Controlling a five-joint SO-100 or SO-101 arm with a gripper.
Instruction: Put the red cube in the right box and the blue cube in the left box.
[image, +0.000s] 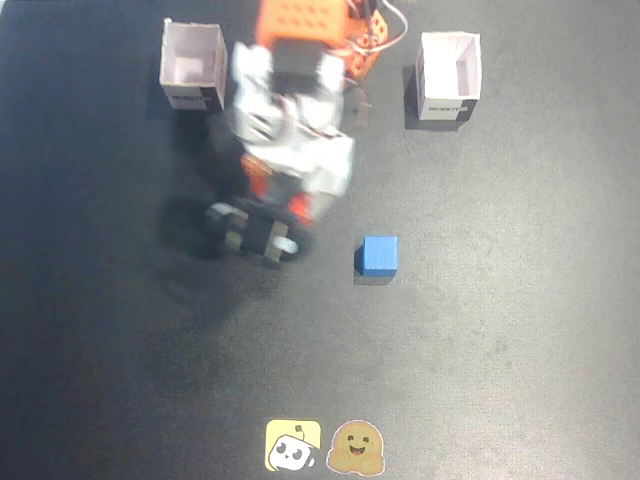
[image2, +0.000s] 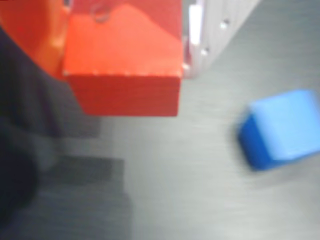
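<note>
Gripping the red cube (image2: 122, 65) between its jaws, as the wrist view shows, the gripper (image: 255, 232) hangs over the dark table (image: 500, 350). The blue cube (image: 379, 255) lies on the table just to its right in the fixed view. Two white boxes stand at the far edge: one with a pinkish inside (image: 192, 65) at left, one with a white-grey inside (image: 448, 78) at right.
</note>
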